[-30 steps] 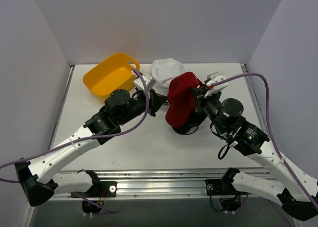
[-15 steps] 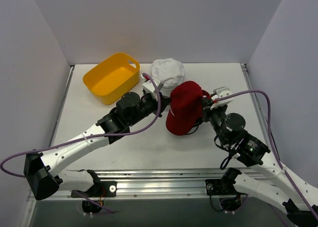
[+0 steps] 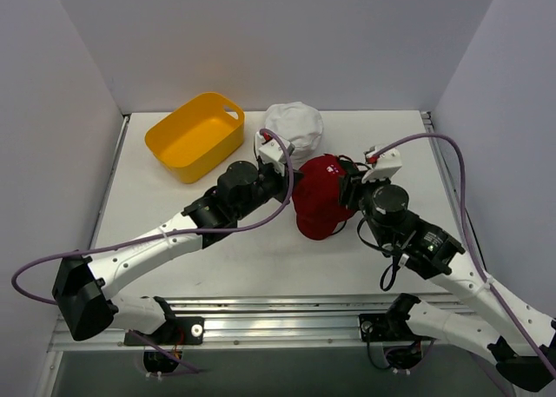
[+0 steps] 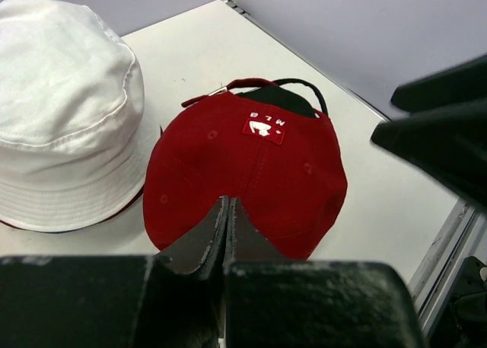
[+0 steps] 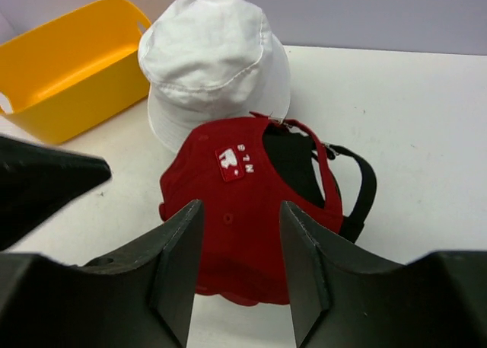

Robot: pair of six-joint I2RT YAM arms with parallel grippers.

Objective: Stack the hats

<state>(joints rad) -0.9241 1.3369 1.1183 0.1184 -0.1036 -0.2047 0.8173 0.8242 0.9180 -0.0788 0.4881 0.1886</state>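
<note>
A red cap (image 3: pixel 318 204) with a white logo lies in the middle of the table, on top of a black cap whose strap (image 5: pixel 367 188) pokes out at its rear. My right gripper (image 5: pixel 241 241) hovers just over the red cap (image 5: pixel 236 211), open, with nothing held between its fingers. My left gripper (image 4: pixel 228 205) is shut and empty, its tip at the near edge of the red cap (image 4: pixel 251 173). A white bucket hat (image 3: pixel 294 128) sits behind the caps, touching the red one (image 4: pixel 61 112).
A yellow plastic basket (image 3: pixel 195 135) stands at the back left (image 5: pixel 68 66). The two grippers face each other across the red cap, left gripper (image 3: pixel 291 181) and right gripper (image 3: pixel 347 188). White walls close in the table on three sides.
The right gripper brought the red cap down onto the black cap and opened, letting it go. The left arm reached right to the cap's edge, staying shut.
</note>
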